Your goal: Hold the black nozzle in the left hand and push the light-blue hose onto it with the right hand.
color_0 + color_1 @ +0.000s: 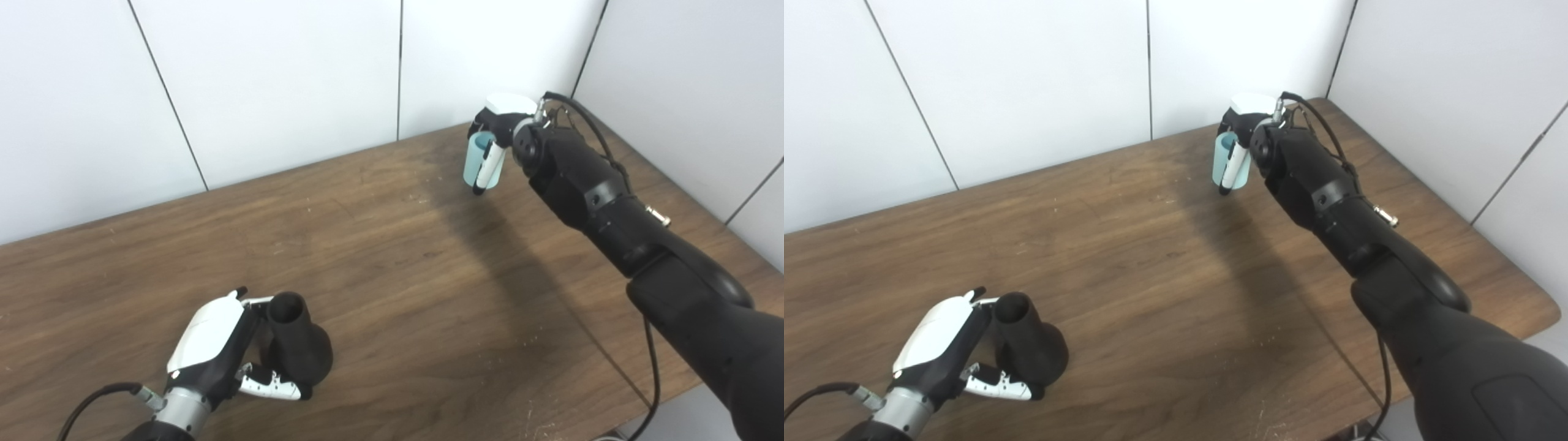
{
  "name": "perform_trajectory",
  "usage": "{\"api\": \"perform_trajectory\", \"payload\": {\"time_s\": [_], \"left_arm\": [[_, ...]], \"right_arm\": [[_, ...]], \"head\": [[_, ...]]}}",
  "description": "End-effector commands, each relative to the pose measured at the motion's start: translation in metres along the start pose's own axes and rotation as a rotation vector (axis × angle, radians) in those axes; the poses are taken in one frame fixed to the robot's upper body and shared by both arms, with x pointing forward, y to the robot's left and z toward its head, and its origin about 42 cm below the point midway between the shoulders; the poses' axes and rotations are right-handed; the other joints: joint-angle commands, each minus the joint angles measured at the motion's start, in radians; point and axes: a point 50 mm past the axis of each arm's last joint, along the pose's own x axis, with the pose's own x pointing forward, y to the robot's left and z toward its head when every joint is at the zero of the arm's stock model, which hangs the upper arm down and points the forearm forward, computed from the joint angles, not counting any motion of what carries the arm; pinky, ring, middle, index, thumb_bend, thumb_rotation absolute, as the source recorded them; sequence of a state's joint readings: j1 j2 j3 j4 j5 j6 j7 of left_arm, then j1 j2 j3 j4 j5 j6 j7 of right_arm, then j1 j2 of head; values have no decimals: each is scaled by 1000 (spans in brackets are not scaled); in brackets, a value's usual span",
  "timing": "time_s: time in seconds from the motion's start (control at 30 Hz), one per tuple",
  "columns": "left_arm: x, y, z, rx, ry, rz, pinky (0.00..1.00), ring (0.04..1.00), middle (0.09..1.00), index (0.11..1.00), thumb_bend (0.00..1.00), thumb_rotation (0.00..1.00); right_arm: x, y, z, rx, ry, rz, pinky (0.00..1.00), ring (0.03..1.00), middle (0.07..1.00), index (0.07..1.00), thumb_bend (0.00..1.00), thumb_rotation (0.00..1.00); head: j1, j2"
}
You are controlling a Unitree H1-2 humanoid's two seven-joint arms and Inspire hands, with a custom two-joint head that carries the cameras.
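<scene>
Left hand (214, 349) lying low at near left, fingers (272, 386) curling around black nozzle (297, 343). Right arm reaching far across, right hand (499, 131) low, fingers clasping light-blue hose (474, 160).

1. Nozzle (298, 343): you see matte black all over, plain, between the white-and-black fingers (272, 386) of the left hand (211, 349).
2. Left hand: you have a white back shell, black palm, silver wrist.
3. Hose (479, 160): light blue, unpatterned, inside the curl of the right hand (499, 131).
4. Right hand: white shell on top, black body; one white finger (488, 170) with a black tip crosses the blue.
5. Table (392, 257): dark brown wood grain, streaked.
6. Wall (275, 73): white panels, thin dark seams.
</scene>
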State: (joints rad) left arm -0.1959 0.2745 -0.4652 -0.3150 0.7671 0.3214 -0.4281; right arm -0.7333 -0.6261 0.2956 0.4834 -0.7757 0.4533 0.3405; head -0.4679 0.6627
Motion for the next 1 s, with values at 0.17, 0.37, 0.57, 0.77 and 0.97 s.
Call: {"api": "perform_trajectory", "payload": {"time_s": [0.17, 0.37, 0.57, 0.77, 0.97], "left_arm": [[-13, -26, -29, 12, 134, -151, 1000, 791, 550, 443, 514, 0], [-12, -24, -29, 21, 133, -152, 1000, 774, 547, 445, 515, 0], [-13, -20, -29, 4, 137, -150, 1000, 774, 544, 448, 516, 0], [-12, -19, -28, -6, 139, -146, 1000, 801, 548, 443, 515, 0], [-12, -20, -28, -8, 141, -143, 1000, 803, 548, 443, 515, 0]], "right_arm": [[-2, -31, -5, -23, -40, -141, 538, 571, 647, 645, 833, 0], [1, -26, -9, -16, -59, -144, 491, 532, 615, 610, 818, 0], [5, -24, -9, -21, -54, -126, 463, 512, 592, 593, 802, 0], [7, -21, -8, -25, -54, -107, 449, 465, 516, 524, 558, 15], [5, -22, -7, -20, -66, -102, 446, 462, 459, 530, 518, 0]], "head": [[2, 0], [2, 2], [3, 3], [6, 5], [10, 8]]}}
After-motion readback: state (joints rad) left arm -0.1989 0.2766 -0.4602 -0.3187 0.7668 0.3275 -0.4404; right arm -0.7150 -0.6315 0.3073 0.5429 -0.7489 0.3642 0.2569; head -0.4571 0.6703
